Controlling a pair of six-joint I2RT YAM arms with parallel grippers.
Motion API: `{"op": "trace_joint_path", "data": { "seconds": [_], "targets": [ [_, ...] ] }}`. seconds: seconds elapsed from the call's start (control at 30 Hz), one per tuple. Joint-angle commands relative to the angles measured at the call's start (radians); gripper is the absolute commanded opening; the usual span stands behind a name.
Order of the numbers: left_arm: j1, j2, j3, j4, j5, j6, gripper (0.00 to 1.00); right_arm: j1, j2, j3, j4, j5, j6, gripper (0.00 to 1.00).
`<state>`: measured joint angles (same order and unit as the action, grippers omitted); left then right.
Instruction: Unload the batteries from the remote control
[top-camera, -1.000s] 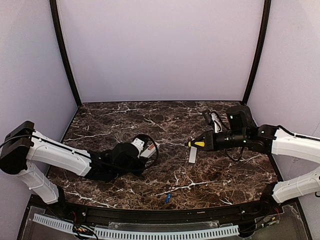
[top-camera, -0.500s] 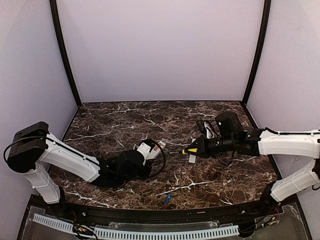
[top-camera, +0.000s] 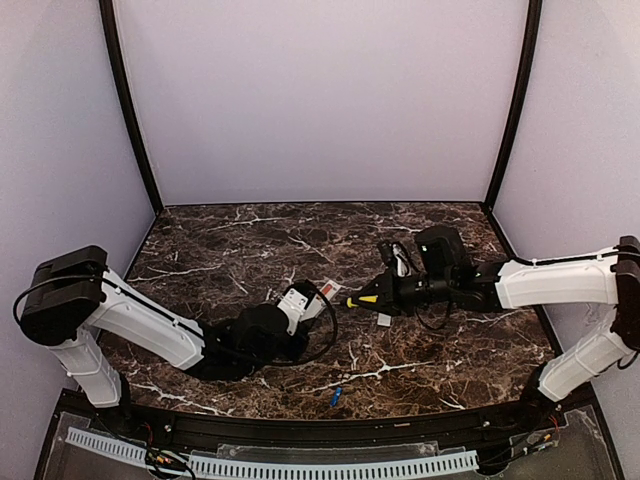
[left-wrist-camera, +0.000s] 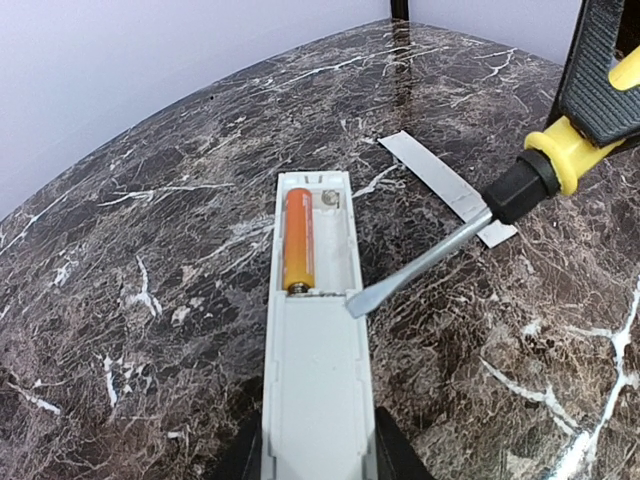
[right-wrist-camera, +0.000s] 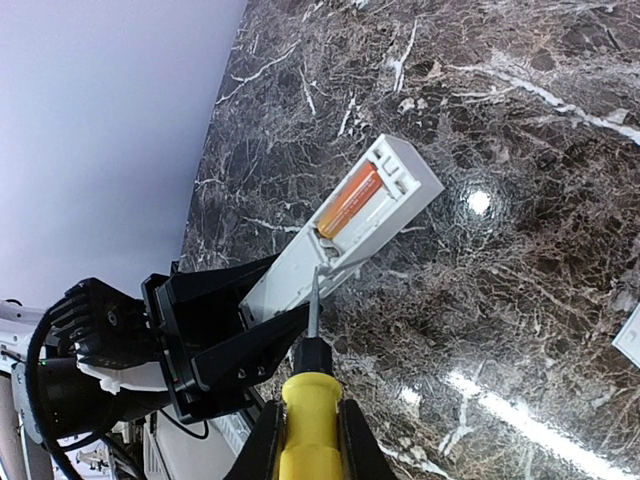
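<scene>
The left tool (left-wrist-camera: 320, 455) is closed narrowly on the near end of the remote (left-wrist-camera: 315, 370) and holds it with its back side up. The open compartment at the remote's far end holds the orange cell (left-wrist-camera: 298, 240), which lies lengthwise in the left slot.

The right tool (right-wrist-camera: 310, 440) is clamped on the yellow handle of a screwdriver (left-wrist-camera: 430, 255). The flat tip touches the remote's right edge, at the near end of the compartment. The cover (left-wrist-camera: 440, 185) lies flat on the dark marble bench (left-wrist-camera: 150, 250), just right of the remote and partly behind the screwdriver shaft.

The blue cell (top-camera: 336, 396) lies alone by the bench's near edge — well apart from the remote, between the two arms.
</scene>
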<state>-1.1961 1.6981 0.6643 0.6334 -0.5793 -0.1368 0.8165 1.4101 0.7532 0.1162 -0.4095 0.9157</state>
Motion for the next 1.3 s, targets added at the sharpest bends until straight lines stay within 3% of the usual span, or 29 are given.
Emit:
{"op": "trace_joint_path", "data": {
  "seconds": [0.0, 0.77, 1.27],
  "targets": [
    [-0.007, 0.004, -0.022, 0.074, -0.004, 0.024, 0.0, 0.009, -0.003, 0.021, 0.051, 0.019, 0.014, 0.0],
    [-0.007, 0.01, -0.062, 0.237, 0.033, 0.042, 0.0, 0.013, -0.049, 0.002, -0.011, 0.118, 0.028, 0.0],
    [-0.032, 0.018, -0.078, 0.362, 0.04, 0.16, 0.0, 0.03, -0.008, 0.017, 0.0, 0.124, 0.049, 0.0]
  ]
}}
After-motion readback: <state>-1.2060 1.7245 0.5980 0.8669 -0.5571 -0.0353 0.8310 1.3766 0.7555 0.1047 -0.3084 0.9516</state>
